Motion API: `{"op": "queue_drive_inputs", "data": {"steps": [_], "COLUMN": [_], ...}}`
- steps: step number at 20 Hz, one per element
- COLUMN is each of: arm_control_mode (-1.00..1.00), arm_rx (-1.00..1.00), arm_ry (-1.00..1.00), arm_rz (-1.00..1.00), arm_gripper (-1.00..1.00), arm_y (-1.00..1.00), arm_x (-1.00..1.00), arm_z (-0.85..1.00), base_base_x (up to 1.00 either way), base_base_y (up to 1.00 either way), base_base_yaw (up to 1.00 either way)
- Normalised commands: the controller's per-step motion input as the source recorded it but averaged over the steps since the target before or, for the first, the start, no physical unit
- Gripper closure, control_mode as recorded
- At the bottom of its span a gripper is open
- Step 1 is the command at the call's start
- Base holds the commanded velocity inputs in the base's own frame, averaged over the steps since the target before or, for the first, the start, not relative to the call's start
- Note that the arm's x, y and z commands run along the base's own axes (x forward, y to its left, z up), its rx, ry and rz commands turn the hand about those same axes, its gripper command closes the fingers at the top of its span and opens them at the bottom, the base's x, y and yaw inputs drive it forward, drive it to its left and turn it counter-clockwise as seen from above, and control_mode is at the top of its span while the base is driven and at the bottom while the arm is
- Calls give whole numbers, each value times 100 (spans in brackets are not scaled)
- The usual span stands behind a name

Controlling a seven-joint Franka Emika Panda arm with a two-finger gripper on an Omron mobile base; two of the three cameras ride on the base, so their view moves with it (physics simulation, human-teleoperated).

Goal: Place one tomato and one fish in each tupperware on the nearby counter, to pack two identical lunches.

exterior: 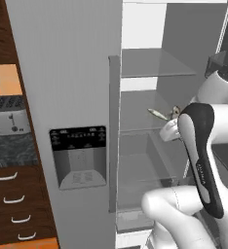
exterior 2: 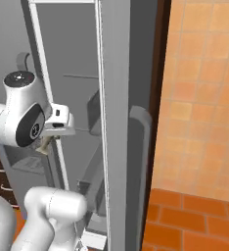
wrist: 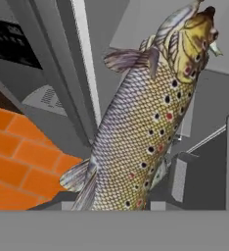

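Observation:
A speckled silvery-brown fish [wrist: 146,132] runs up the hand view from the bottom edge, head at the top, with the gripper shut on its tail end. In the right base view the gripper [exterior 2: 51,137] sits in front of the open fridge, and the fish [exterior 2: 44,145] hangs just below the hand. In the left base view a bit of this fish [exterior: 175,113] shows above the white hand. Its slender pale body reaches to the left. The black marbled counter [exterior: 11,151] is at far left. The tomato and the tupperware are out of view.
The closed grey fridge door with its dispenser panel [exterior: 78,156] stands between the counter and the open compartment. A steel toaster [exterior: 8,115] sits on the counter above brown drawers [exterior: 13,204]. The open fridge door [exterior 2: 114,122] is close on the right, before an orange tiled wall [exterior 2: 199,98].

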Motion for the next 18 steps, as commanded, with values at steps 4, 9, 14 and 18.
{"op": "queue_drive_inputs", "data": {"steps": [4,9,14,18], "arm_control_mode": [100,100,100,100], "arm_rx": [0,0,0,0], "arm_ry": [0,0,0,0], "arm_rz": [0,0,0,0], "arm_gripper": [100,100,100,100], "arm_y": [0,0,0,0], "arm_x": [0,0,0,0], "arm_z": [0,0,0,0], "base_base_x": [-30,0,0,0], "base_base_y": [100,100,100,100], "base_base_yaw": [2,0,0,0]}}
